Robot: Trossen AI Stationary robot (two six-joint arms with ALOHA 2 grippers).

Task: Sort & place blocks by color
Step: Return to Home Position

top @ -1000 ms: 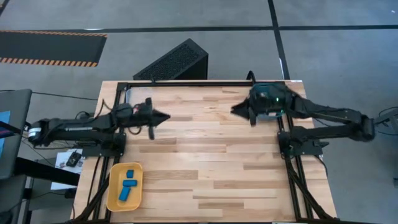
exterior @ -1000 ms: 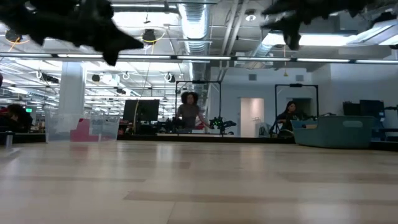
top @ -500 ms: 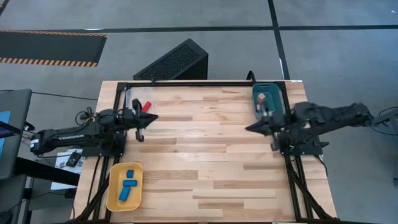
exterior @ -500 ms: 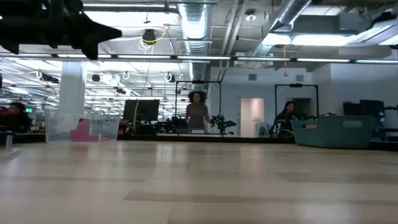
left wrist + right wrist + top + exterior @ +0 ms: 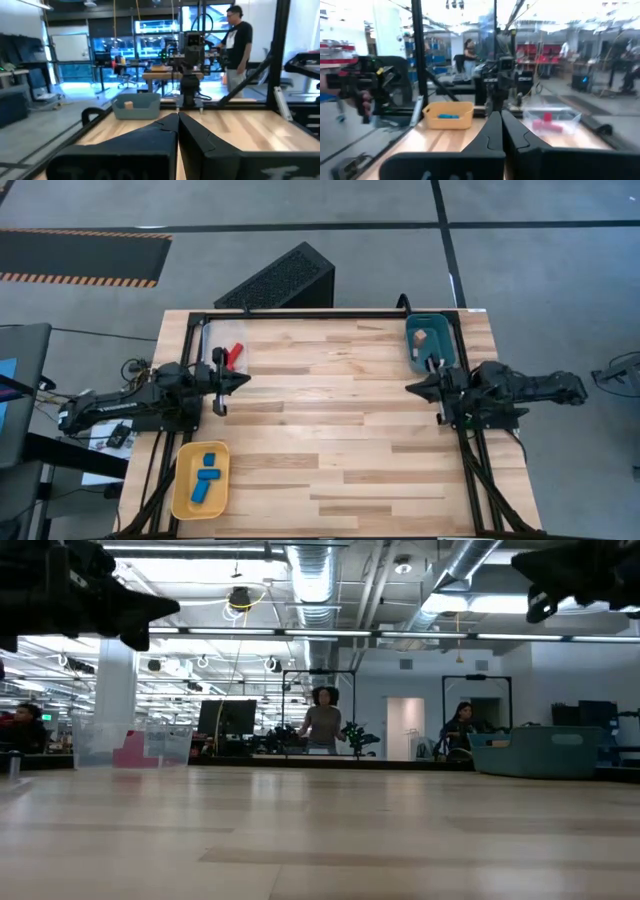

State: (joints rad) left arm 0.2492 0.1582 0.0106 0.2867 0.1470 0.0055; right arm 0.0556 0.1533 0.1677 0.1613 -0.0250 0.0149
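Left claw (image 5: 238, 378): fingers pressed together, holding nothing, at the left edge of the pale wooden desk (image 5: 340, 440).
Right claw (image 5: 412, 388): likewise, at the right edge, with a wide bare middle between the two.
Small blue blocks (image 5: 206, 475): in the yellow tray (image 5: 216, 505), mostly lying lengthwise.
Red blocks (image 5: 235, 352): in the clear tray (image 5: 205, 335).
Pale bare-wood block (image 5: 422, 336): in the teal tray (image 5: 440, 330).
The wrist views show the fingers closed.

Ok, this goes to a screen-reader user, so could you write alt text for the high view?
Two dark arms sit folded at opposite sides of a wooden table, left gripper and right gripper pointing inward, holding nothing. Blue blocks lie in a yellow tray, red blocks in a clear tray, a pale block in a teal tray.
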